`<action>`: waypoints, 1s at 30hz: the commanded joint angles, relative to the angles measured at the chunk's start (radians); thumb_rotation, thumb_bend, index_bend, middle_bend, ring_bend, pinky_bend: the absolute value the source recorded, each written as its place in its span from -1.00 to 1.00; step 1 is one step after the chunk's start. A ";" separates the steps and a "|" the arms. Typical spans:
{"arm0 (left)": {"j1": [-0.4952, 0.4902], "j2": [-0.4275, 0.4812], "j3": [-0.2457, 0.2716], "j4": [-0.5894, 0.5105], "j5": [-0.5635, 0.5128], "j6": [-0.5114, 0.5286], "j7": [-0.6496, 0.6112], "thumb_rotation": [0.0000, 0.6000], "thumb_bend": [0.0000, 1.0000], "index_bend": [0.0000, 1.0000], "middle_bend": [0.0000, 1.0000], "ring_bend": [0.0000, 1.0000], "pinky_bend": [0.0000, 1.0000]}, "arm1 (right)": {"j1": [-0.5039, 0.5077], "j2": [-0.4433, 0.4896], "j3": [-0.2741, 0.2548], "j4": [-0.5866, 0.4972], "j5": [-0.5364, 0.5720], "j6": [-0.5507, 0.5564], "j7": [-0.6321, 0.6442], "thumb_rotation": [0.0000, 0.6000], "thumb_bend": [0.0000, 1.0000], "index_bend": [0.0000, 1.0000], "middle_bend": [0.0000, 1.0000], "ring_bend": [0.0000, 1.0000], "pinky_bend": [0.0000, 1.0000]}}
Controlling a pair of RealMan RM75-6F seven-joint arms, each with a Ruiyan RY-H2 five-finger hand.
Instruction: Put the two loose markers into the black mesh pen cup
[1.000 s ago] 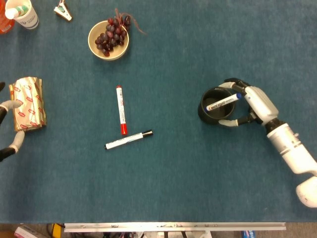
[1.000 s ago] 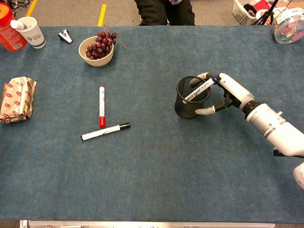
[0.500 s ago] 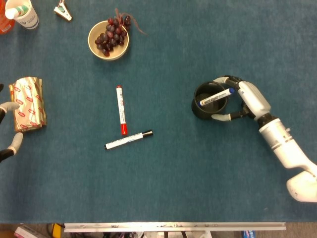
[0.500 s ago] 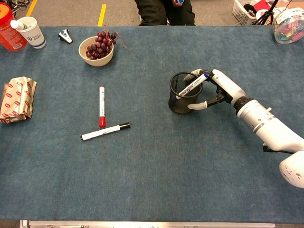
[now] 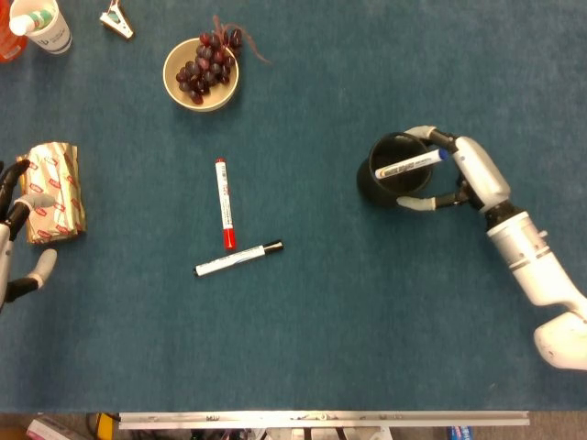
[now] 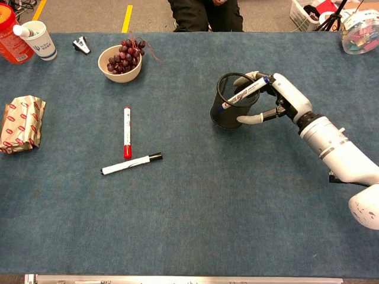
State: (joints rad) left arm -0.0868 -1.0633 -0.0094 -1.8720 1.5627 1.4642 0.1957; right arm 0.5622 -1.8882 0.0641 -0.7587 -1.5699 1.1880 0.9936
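The cup [image 6: 231,110] is gripped by the right hand [image 6: 283,102] and has been tilted and shifted slightly since earlier. The red marker [image 5: 223,203] and black marker [image 5: 238,259] are left unmoved on the bench [image 5: 367,321]. The left hand [image 5: 13,240] is held spread, empty, beside the packet [image 5: 52,191].

The black mesh pen cup [image 6: 230,111] stands right of centre on the blue table [image 6: 195,207], tipped slightly, with the right hand [image 6: 283,103] gripping it from its right side. A blue-capped white marker [image 6: 245,93] already lies slantwise across its mouth, the cap end up by the fingers [image 6: 251,119]. Well to the left, the two loose markers lie flat: a red marker [image 6: 127,132] pointing nearly straight toward the near edge, and a black-capped white marker [image 6: 131,164] angled just below the red one's lower tip, the two close together.
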 commanded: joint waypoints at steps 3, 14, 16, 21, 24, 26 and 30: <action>-0.047 0.028 -0.006 0.006 0.016 -0.052 0.010 1.00 -0.46 -0.33 -0.83 -1.00 -1.00 | -0.018 0.110 0.004 -0.126 -0.006 0.050 -0.006 1.00 -0.33 0.04 -0.03 -0.24 -0.38; -0.166 0.026 0.013 0.049 0.049 -0.242 -0.062 1.00 -0.46 -0.30 -0.82 -1.00 -1.00 | -0.042 0.454 0.028 -0.543 0.033 0.031 -0.126 1.00 -0.30 0.06 -0.02 -0.24 -0.38; -0.185 0.016 0.018 0.060 0.057 -0.268 -0.070 1.00 -0.46 -0.30 -0.82 -1.00 -1.00 | -0.048 0.508 0.028 -0.596 0.043 0.021 -0.146 1.00 -0.30 0.06 -0.02 -0.24 -0.38; -0.227 -0.020 0.028 0.065 0.061 -0.333 -0.076 1.00 -0.46 -0.28 -0.80 -1.00 -1.00 | -0.072 0.584 0.031 -0.657 0.069 0.019 -0.167 1.00 -0.29 0.06 -0.02 -0.24 -0.38; -0.251 -0.050 0.034 0.080 0.064 -0.368 -0.076 1.00 -0.46 -0.22 -0.79 -1.00 -1.00 | -0.088 0.602 0.031 -0.663 0.080 0.025 -0.153 1.00 -0.29 0.08 -0.02 -0.24 -0.38; -0.264 -0.069 0.037 0.090 0.064 -0.386 -0.074 1.00 -0.46 -0.18 -0.78 -1.00 -1.00 | -0.094 0.611 0.029 -0.661 0.079 0.027 -0.149 1.00 -0.30 0.08 -0.02 -0.24 -0.38; -0.287 -0.125 0.036 0.121 0.054 -0.414 -0.075 1.00 -0.46 -0.18 -0.75 -1.00 -1.00 | -0.106 0.624 0.027 -0.655 0.078 0.031 -0.142 1.00 -0.29 0.08 -0.02 -0.24 -0.38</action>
State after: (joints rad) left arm -0.3626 -1.1673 0.0267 -1.7656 1.6216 1.0617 0.1210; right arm 0.4574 -1.2652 0.0911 -1.4143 -1.4920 1.2184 0.8511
